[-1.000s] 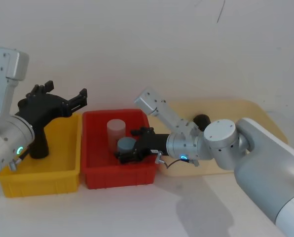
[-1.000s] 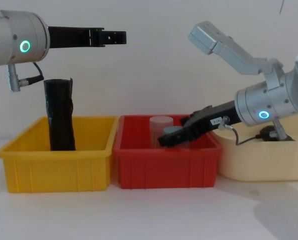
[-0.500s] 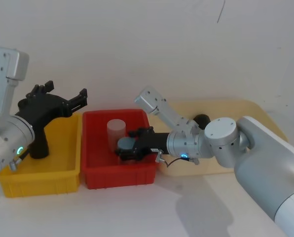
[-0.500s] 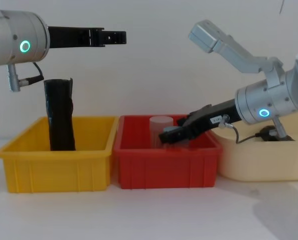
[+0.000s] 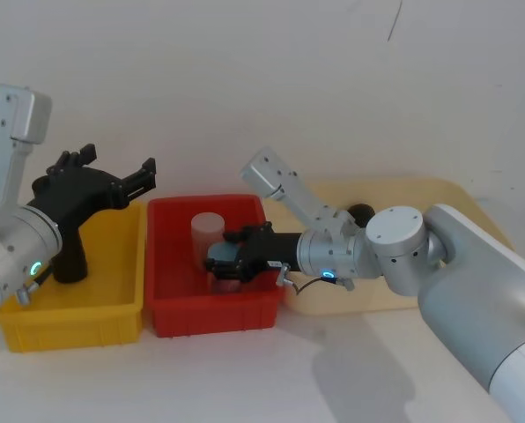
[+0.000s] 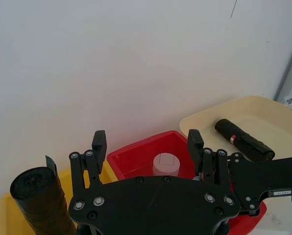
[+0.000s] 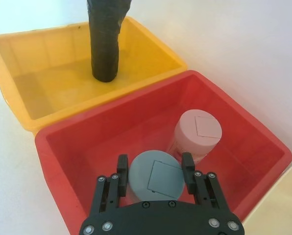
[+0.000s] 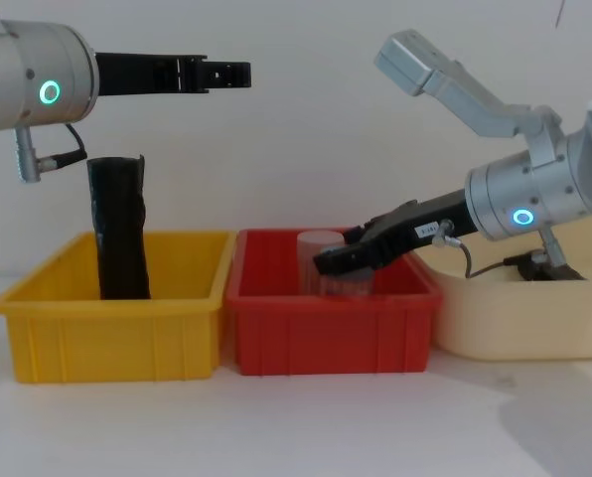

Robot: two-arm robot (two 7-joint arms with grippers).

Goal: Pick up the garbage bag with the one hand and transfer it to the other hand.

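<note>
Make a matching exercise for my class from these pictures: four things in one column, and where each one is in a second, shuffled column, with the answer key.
Things
1. crinkled black roll
2. garbage bag
3. grey-lidded jar
4. left gripper

Places
A. between the right gripper's fingers, over the red bin
B. lying in the cream tray
C. standing upright in the yellow bin
D. held high above the yellow bin

Pairs: 1-C, 2-B, 3-A, 4-D

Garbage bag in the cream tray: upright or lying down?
Lying down. The garbage bag rests on its side on the cream tray floor, label band visible, no gripper touching it.
</note>
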